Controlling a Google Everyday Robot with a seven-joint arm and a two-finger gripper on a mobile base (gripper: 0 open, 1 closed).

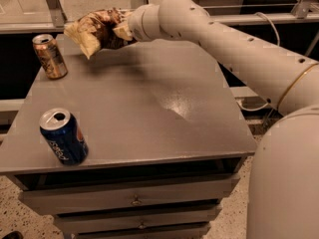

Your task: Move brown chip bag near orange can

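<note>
The brown chip bag, crinkled with a dark brown middle and pale yellow ends, hangs in the air above the far left part of the grey cabinet top. My gripper is shut on the bag's right end, with the white arm reaching in from the right. The orange can stands upright at the far left corner, a short way left of and below the bag. The bag and the can do not touch.
A blue Pepsi can stands upright near the front left edge. The cabinet has drawers below. A metal rail and dark gap run behind the table. The robot's white body fills the right foreground.
</note>
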